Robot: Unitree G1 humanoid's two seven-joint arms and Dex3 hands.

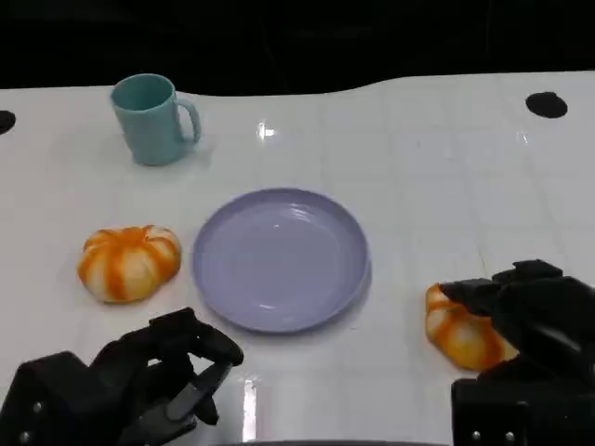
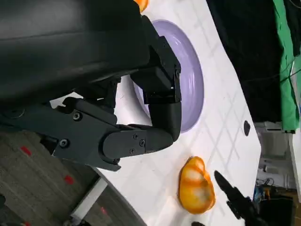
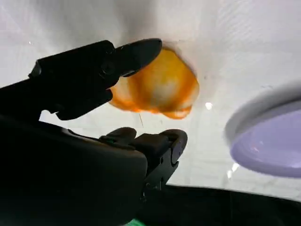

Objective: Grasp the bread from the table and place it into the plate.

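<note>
- right hand at lower right of the head frame, fingers spread around the bread; the right wrist view shows one finger above the loaf and others below it with a gap, so not clamped yet. It holds nothing; contact with the crust can't be told.
- bread lies on the table, just right of the plate, not touching it.
- risk: closing off-centre could squeeze the soft rounded loaf out sideways, or roll it toward the near table edge at the frame bottom, which looks close.
- risk: too shallow a grip means it could drop on the lift, short of the plate rim.
- risk: a low carry could clip the rim and shove the plate left.
- left hand at lower left, fingers curled in on nothing, just below the plate's near edge; could be in the way if the plate slides.
- second bread at mid left, near the plate, apart from it.
- cup at upper left, well apart.
- room: plate is bare and the path from bread to plate is short and open. Table's far half is free but for the cup.
</note>
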